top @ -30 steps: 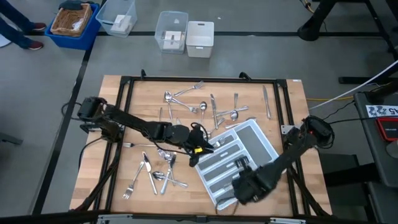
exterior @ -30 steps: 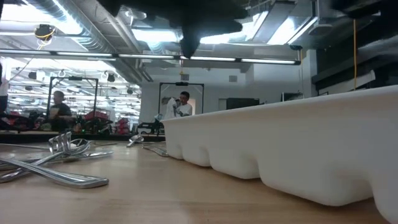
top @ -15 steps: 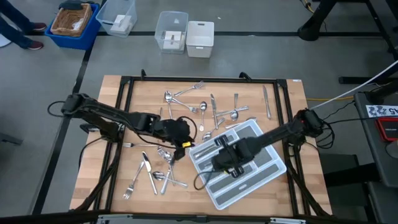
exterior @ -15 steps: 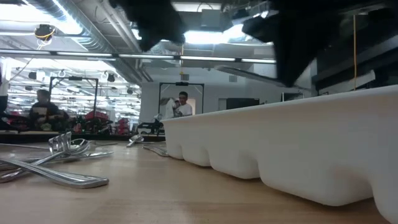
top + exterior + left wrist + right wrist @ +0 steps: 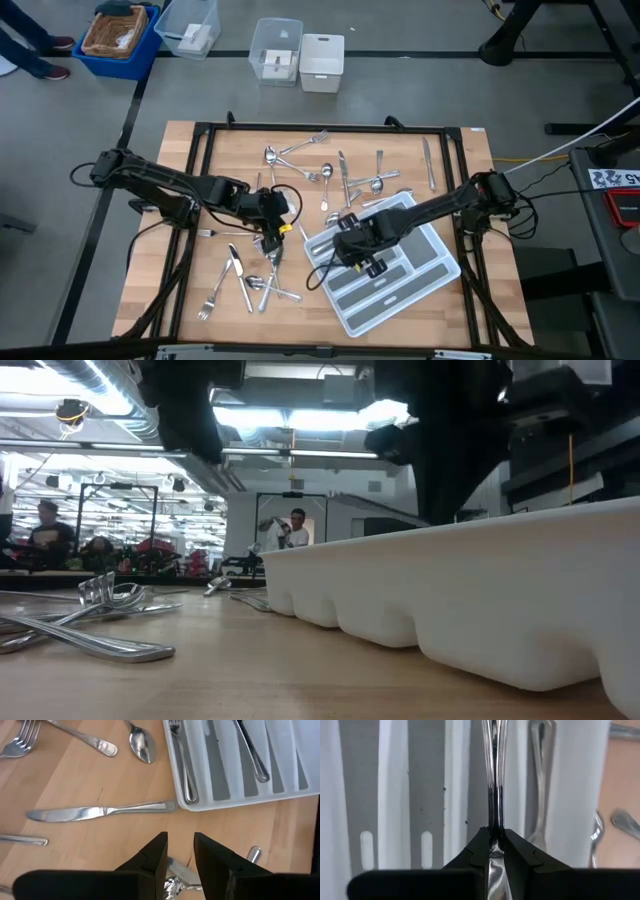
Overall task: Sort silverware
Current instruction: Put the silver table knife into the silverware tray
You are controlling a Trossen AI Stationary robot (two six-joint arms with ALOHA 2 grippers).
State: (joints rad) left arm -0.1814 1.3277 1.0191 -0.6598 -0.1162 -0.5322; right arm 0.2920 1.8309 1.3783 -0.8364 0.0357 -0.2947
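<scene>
Left gripper (image 5: 270,236) sits at frame centre-left, fingers slightly parted; right gripper (image 5: 352,243) at centre, fingers clamped narrow.

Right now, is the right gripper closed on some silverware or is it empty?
Closed on one. In the right wrist view the right gripper pinches a slim silver handle over the grey tray; which utensil, cannot tell.

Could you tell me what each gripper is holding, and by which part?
The right gripper pinches a silver utensil by its handle, above the tray. The left gripper holds nothing.
</scene>
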